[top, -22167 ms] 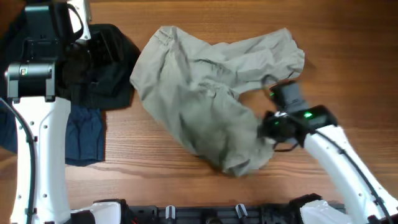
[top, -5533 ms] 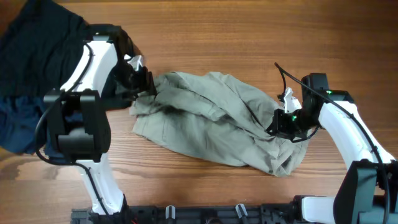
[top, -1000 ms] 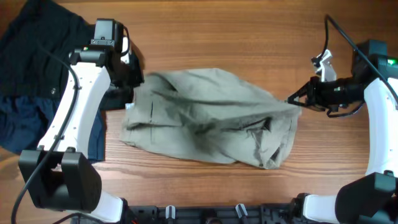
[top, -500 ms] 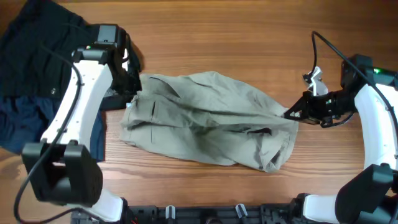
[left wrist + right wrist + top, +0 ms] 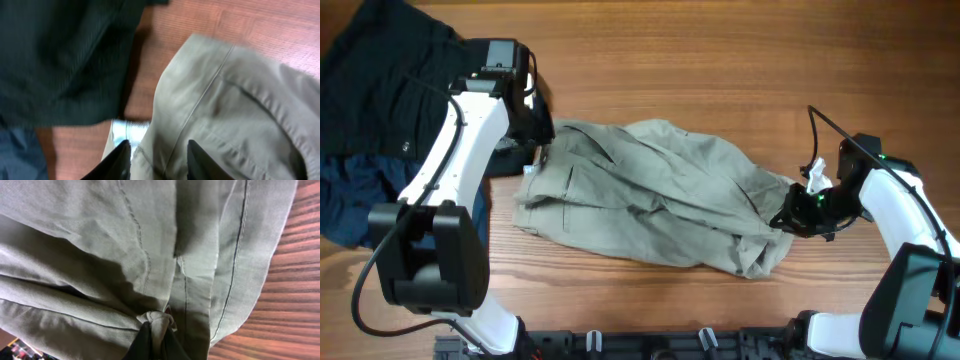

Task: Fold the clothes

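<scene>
We see the clothes, soft, light, crumpled, on the table; the right gripper pinches their right-end fold; the left gripper straddles the left hem, grip unclear; seams likely hold best.

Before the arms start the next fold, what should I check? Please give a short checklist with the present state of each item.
1. Right gripper pinches the khaki garment: ok.
2. Left gripper holds its left edge: cannot tell; the fingers straddle the cloth.
3. Garment lies flat: not ok, wrinkled and bunched near the right gripper.
4. Black garment apart from it: cannot tell; it lies close beside.
</scene>
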